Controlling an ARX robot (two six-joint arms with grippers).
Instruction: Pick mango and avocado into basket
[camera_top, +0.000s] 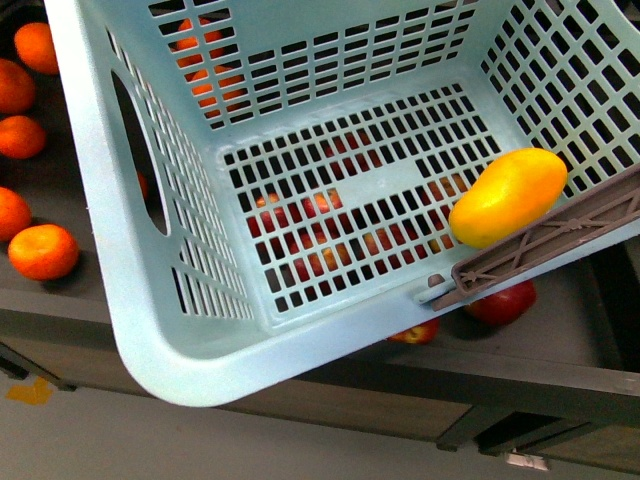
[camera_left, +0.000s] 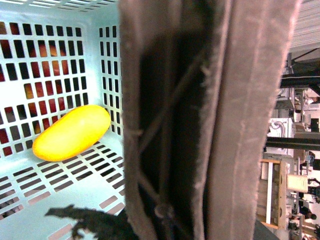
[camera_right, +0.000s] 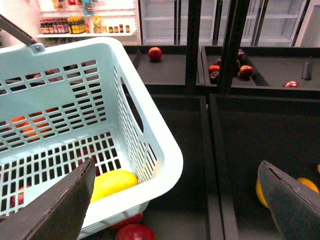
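The light teal basket (camera_top: 160, 330) hangs tilted over the dark fruit shelf and fills the front view. The orange-yellow mango (camera_top: 508, 196) lies inside it against the wall, next to the brown handle (camera_top: 560, 245). In the left wrist view that handle (camera_left: 200, 125) fills the picture; my left gripper is shut on it, its fingers hidden, with the mango (camera_left: 71, 132) on the slotted floor beyond. My right gripper (camera_right: 175, 205) stands open beside the basket's corner (camera_right: 167, 162), nothing between its fingers (camera_right: 292, 202). The mango (camera_right: 114, 182) shows over the rim. The avocado is out of view.
Oranges (camera_top: 42, 250) lie on the dark shelf at the left. Red apples (camera_top: 503, 303) sit under the basket. In the right wrist view a yellow-orange fruit (camera_right: 260, 194) lies by one finger, a bin divider (camera_right: 206, 150) runs below, and apples (camera_right: 155, 53) sit in far bins.
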